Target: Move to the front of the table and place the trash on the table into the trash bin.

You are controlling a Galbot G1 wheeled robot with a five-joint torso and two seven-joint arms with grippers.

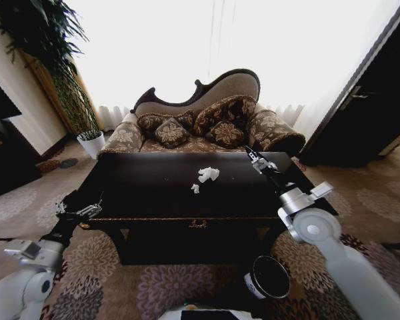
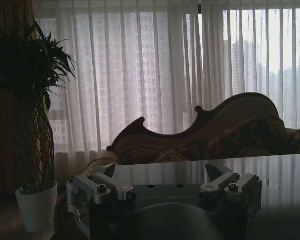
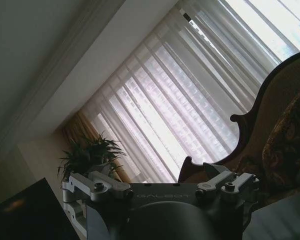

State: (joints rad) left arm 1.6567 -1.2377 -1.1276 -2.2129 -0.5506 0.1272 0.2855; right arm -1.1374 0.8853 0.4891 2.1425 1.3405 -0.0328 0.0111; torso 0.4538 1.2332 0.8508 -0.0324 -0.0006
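You've got white trash point(image 1: 208, 175) mid-frame on the table point(image 1: 153, 193), trash bin point(image 1: 269, 277) at bottom centre-right. Left gripper point(image 1: 85, 211) lower left, spread wide; right gripper point(image 1: 259, 162) right of centre, spread wide.

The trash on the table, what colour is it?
White: the trash is crumpled paper on the glossy black table, clearest in the head view.

Trash point(image 1: 207, 175) on table point(image 1: 153, 193); trash bin point(image 1: 269, 277) before table.
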